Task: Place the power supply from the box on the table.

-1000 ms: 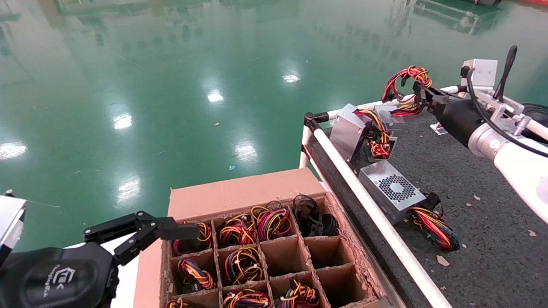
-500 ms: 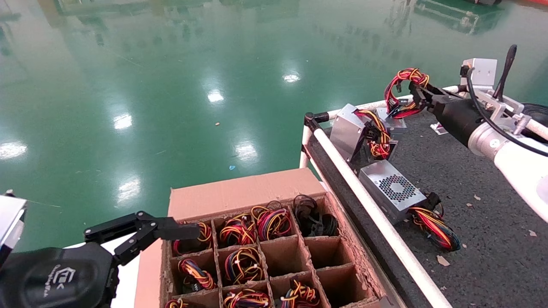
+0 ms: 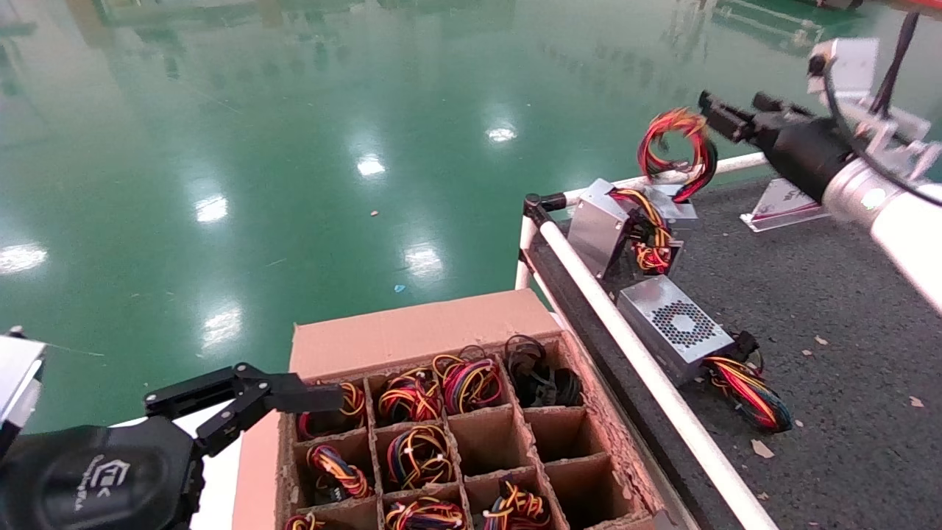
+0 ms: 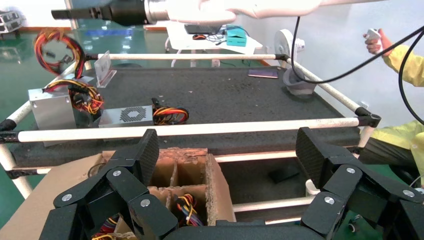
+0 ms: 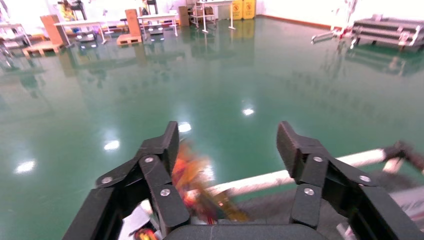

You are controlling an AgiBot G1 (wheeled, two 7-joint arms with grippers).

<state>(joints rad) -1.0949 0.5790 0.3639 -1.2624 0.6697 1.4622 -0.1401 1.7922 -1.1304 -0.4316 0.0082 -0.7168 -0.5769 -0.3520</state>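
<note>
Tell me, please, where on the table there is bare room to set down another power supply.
The table is bare across its middle and right, between the grille-topped unit and the far rail. The left-rail corner is crowded: the power supply, its wires and that unit. The open right gripper hangs above.

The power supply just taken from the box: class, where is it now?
In the head view, the power supply sits at the table's far left corner, behind another tilted silver unit. The open right gripper is above it.
</note>
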